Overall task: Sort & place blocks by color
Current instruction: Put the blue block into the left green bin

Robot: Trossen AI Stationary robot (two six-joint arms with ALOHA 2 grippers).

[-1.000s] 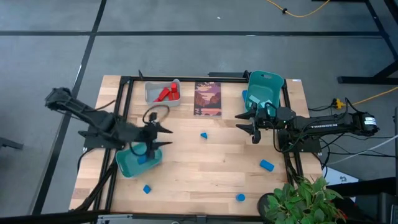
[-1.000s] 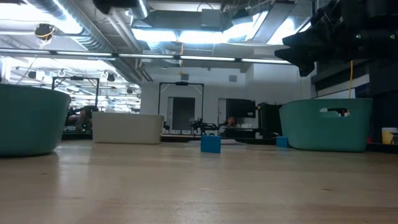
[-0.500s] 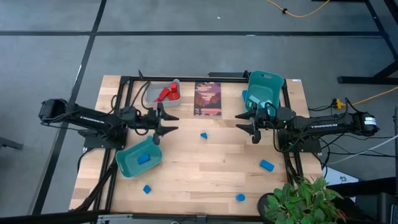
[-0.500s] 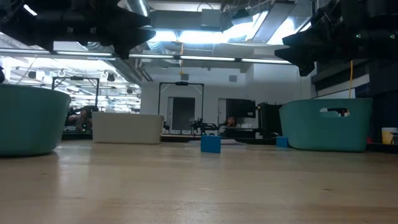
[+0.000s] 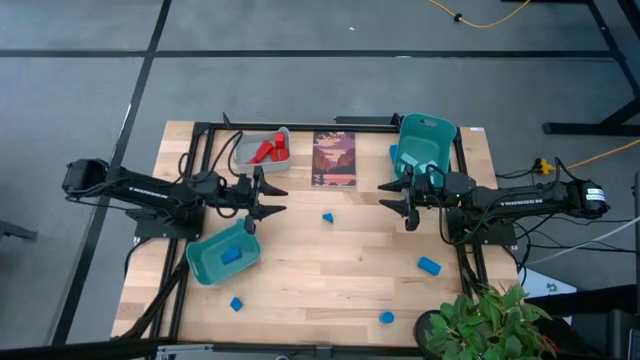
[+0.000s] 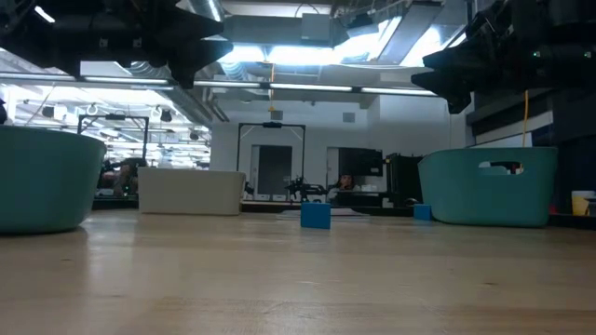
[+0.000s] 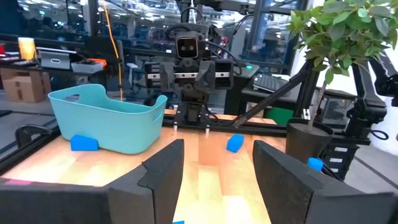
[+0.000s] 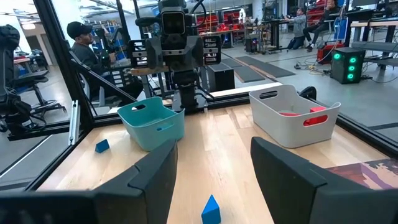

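Several blue blocks lie flat on the wooden table: one at the middle (image 5: 327, 216) (image 6: 316, 216) (image 8: 211, 210), others near the right edge (image 5: 429, 265) and the near edge (image 5: 386, 317) (image 5: 236, 303). One blue block (image 5: 232, 255) lies in the near-left teal bin (image 5: 205, 265). Red blocks (image 5: 268, 150) lie in the grey bin (image 5: 243, 152). My left gripper (image 5: 280, 199) (image 7: 214, 180) hangs open and level, above the table left of the middle block. My right gripper (image 5: 383, 197) (image 8: 211, 180) faces it from the right, open and holding nothing.
A second teal bin (image 5: 425, 145) stands at the far right with a blue block (image 5: 393, 153) beside it. A dark picture card (image 5: 334, 158) lies at the far middle. A potted plant (image 5: 480, 320) stands off the near right corner. A person (image 8: 81, 37) sits beyond the table.
My left gripper has swung from over the near-left teal bin toward the table's far edge. It has barely moved for the last half second. Its fingers have stayed open.
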